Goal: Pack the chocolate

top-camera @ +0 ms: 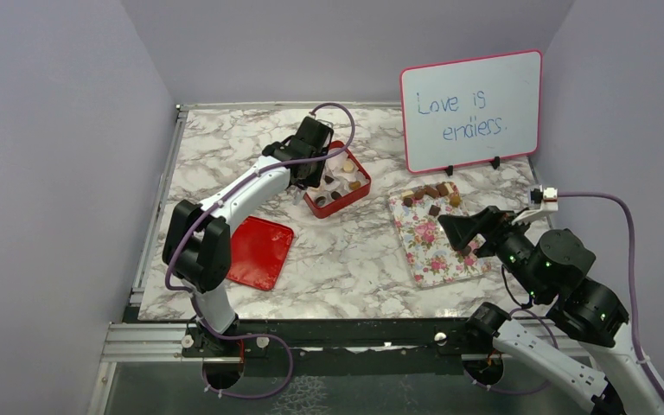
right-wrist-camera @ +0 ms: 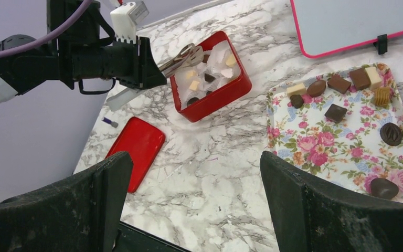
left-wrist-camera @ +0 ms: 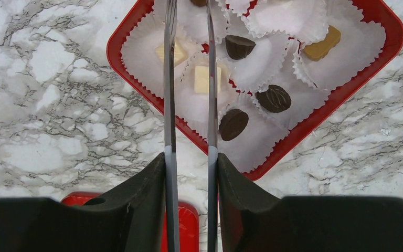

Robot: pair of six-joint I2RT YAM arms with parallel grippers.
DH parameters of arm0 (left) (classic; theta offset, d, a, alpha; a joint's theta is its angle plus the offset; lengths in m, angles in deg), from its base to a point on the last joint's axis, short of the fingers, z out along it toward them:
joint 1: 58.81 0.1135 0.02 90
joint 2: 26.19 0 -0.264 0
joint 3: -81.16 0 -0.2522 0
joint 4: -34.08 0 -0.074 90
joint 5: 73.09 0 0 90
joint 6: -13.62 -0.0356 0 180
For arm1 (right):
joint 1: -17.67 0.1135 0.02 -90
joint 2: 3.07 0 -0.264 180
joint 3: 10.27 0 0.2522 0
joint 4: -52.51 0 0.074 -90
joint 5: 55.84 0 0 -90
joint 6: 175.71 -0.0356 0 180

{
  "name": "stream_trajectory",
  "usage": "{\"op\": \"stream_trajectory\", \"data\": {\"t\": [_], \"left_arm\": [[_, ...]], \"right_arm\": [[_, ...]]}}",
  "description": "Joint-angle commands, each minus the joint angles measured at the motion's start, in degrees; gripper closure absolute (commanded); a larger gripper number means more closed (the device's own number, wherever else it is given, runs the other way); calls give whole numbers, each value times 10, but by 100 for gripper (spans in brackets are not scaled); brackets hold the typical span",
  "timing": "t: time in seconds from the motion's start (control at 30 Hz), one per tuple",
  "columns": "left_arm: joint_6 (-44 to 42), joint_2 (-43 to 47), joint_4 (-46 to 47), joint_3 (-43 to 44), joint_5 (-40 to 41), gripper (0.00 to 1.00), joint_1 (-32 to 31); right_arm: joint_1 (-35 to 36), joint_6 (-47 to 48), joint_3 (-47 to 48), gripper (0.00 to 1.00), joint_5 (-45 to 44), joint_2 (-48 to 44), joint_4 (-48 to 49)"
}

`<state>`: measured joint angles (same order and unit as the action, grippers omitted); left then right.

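Observation:
The chocolate lies in two places. Several brown, dark and cream pieces (right-wrist-camera: 338, 84) rest on the floral tray (right-wrist-camera: 325, 157), also seen from above (top-camera: 432, 192). Others sit in white paper cups inside the red box (left-wrist-camera: 131, 31): dark ones (left-wrist-camera: 274, 98), a caramel one (left-wrist-camera: 321, 44) and a cream square (left-wrist-camera: 203, 79). My left gripper (left-wrist-camera: 189, 157) is shut on thin metal tongs (left-wrist-camera: 170, 94), whose two blades reach over the box with the cream square between them; their tips are over the box. My right gripper (right-wrist-camera: 197, 163) hangs open and holds nothing, near the tray's front edge (top-camera: 462, 229).
A red lid (top-camera: 259, 251) lies flat on the marble left of the red box (top-camera: 359, 192). A whiteboard (top-camera: 471, 108) with handwriting stands at the back right, behind the floral tray (top-camera: 432, 255). Walls close in the table on the left, back and right.

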<state>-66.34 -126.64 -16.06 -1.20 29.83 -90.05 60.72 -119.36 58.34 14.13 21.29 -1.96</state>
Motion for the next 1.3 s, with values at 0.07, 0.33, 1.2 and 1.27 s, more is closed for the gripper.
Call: {"op": "stream_trajectory", "data": {"t": [0.07, 0.33, 1.2, 1.27], "left_arm": [[-5, 3, 0, 10, 9, 63, 2], [0, 24, 0, 12, -7, 63, 2], [6, 114, 84, -47, -173, 63, -102], [15, 108, 86, -39, -158, 63, -128]], "right_arm": [[-2, -1, 1, 3, -4, -12, 0], [-2, -2, 4, 3, -8, -16, -5], [-2, 17, 24, 2, -32, 5, -13], [-2, 18, 30, 2, -44, 10, -19]]}}
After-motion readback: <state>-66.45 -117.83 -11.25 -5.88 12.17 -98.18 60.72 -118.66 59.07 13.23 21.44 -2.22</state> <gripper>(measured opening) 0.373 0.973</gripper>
